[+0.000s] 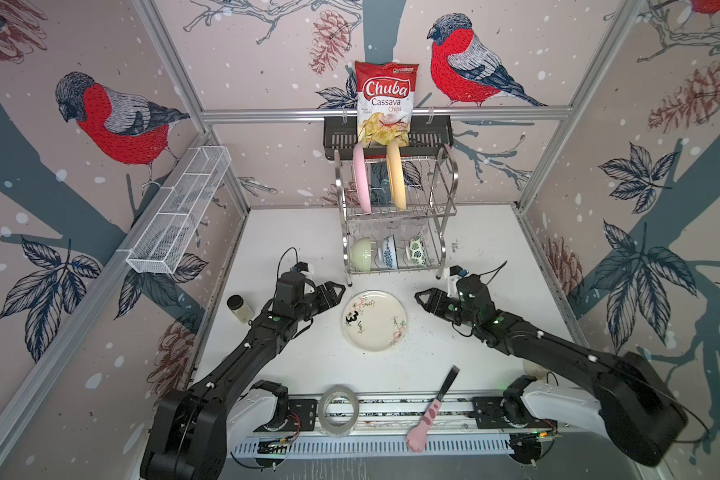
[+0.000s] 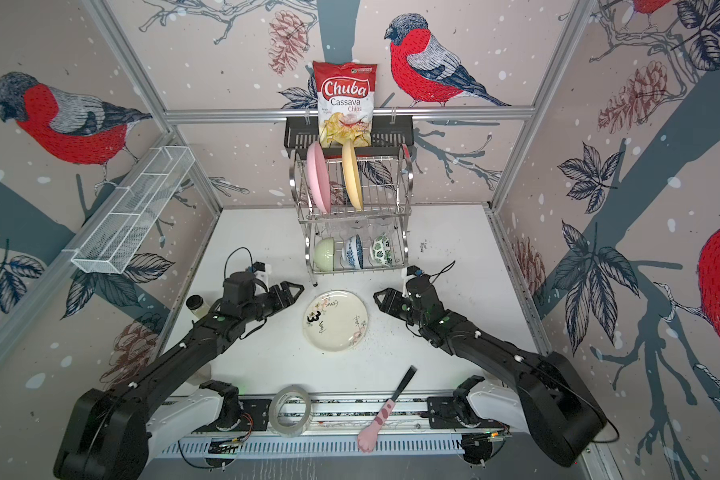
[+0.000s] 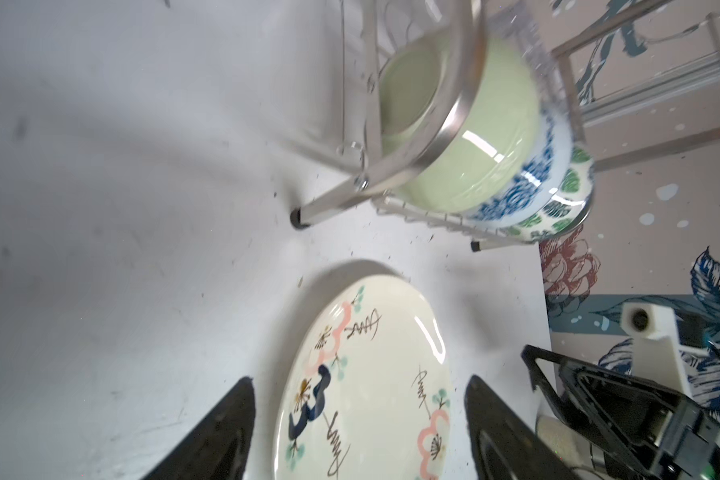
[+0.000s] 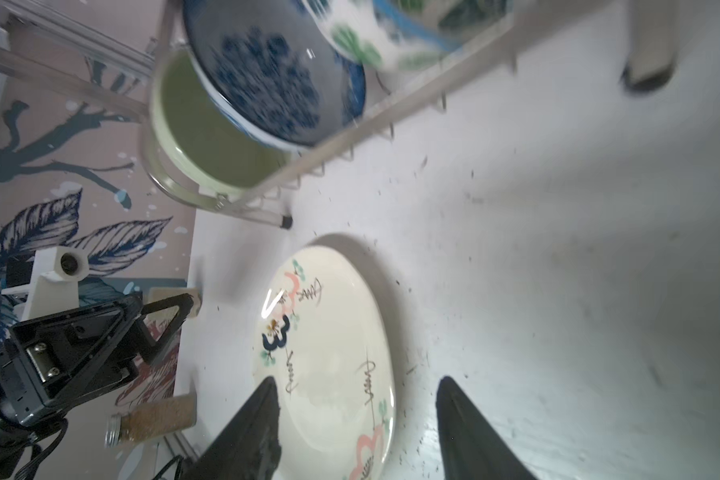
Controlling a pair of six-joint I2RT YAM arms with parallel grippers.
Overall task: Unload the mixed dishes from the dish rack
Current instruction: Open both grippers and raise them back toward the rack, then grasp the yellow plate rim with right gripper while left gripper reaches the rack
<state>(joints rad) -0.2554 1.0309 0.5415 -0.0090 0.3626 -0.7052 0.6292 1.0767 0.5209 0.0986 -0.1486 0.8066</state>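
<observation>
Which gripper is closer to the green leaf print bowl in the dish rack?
Right. The right gripper is just in front of the green-leaf-print bowl; the left gripper is across the cream plate, nearer the pale green bowl.

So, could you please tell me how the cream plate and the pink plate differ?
The cream plate lies flat on the table; the pink plate stands on edge in the dish rack, top tier. The cream plate carries painted flowers; the pink plate is plain. Both are round.

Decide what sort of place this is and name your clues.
Probably a robot test cell staged as a kitchen: two black arms mounted on a rail, a dish rack with bowls, and bird-wallpapered walls.
</observation>
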